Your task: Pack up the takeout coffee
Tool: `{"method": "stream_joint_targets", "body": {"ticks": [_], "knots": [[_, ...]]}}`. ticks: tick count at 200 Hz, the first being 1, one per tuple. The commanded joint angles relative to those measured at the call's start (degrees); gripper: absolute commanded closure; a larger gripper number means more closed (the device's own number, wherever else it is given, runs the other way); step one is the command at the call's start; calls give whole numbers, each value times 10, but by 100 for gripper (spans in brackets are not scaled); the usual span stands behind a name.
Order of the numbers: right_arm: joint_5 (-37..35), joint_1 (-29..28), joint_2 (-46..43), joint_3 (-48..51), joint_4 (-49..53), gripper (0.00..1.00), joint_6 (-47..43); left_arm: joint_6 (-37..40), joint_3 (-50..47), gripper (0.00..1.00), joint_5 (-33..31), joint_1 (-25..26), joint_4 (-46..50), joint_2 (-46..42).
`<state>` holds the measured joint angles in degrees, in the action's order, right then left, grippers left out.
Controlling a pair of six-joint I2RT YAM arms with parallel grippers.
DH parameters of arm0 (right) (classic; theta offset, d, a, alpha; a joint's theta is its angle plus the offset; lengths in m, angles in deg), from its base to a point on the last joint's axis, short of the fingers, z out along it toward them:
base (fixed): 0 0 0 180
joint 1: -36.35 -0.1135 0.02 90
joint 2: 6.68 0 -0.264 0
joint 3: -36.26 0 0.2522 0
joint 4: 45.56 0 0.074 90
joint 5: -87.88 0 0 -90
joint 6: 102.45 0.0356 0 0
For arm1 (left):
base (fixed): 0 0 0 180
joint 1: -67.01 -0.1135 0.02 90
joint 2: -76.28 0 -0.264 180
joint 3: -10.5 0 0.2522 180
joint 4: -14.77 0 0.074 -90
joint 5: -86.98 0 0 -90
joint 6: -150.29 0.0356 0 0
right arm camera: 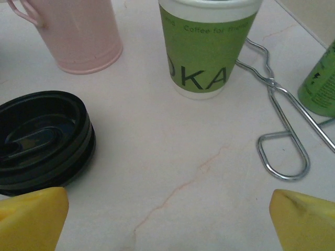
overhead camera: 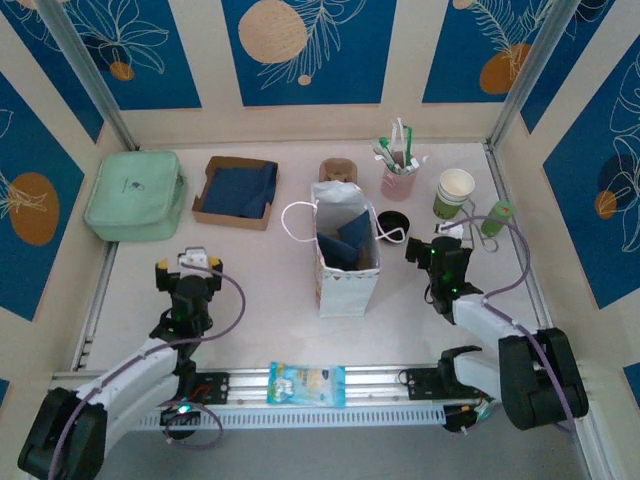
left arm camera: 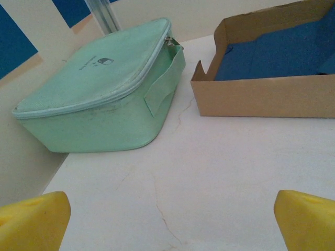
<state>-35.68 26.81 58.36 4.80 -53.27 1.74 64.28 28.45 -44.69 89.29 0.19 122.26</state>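
Right of the paper bag (overhead camera: 347,285), the light, crushable paper cup (right arm camera: 208,52) suits a gentle mid-wall pinch by the wide-spread right gripper (right arm camera: 167,220).

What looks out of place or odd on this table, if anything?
The black lid lies on the table, apart from the paper cup, which stands uncovered. A blue-and-white packet also lies on the near rail, away from the other items.
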Motion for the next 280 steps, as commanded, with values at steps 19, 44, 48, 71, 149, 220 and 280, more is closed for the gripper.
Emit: {"method": "stream_joint_targets", "body": {"ticks": [19, 44, 48, 71, 149, 220, 280], "knots": [[9, 6, 39, -30, -59, 1, -16, 6, 20, 1, 33, -15, -112, 69], [9, 6, 65, -43, -76, 1, -23, 9, 29, 1, 36, -21, -140, 106], [9, 6, 69, -44, -81, 1, -24, 9, 30, 1, 38, -22, -142, 111], [10, 7, 90, -53, -99, 1, -32, 15, 35, 1, 43, -25, -164, 137], [8, 10, 148, -83, -138, 1, -52, 25, 38, 1, 59, -46, -244, 198], [24, 25, 151, -87, -139, 1, -47, 19, 39, 1, 73, -67, -282, 226], [83, 41, 196, -54, -250, 1, -70, 9, 37, 1, 87, -82, -295, 234]]}}
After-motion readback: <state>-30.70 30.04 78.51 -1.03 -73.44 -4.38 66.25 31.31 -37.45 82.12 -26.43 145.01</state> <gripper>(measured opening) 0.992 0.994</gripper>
